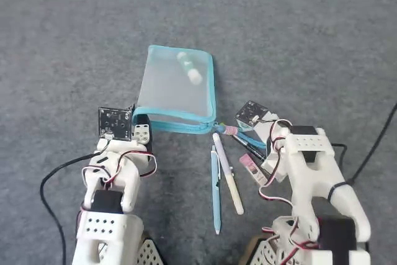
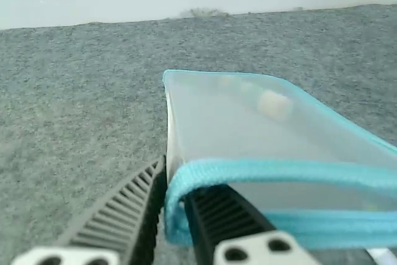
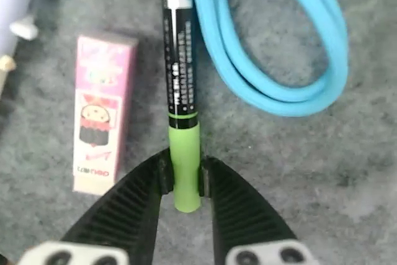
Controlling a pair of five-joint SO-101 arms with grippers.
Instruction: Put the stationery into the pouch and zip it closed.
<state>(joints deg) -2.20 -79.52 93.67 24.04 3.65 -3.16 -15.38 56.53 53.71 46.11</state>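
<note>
Left claw (image 2: pixel 177 181), lower left of the high view, is pinched tight on the corner of the pouch (image 1: pixel 177 91), which lies at centre

Loading step, I judge: the right claw (image 3: pixel 186 169), lower right, is clamped on the green-tipped pen (image 3: pixel 181 72); next it must lift and thread it into the mouth

A blue pen (image 1: pixel 216 193), cream pen (image 1: pixel 228 175), eraser (image 1: pixel 251 167) and blue loop (image 3: pixel 279 54) crowd the way
</note>
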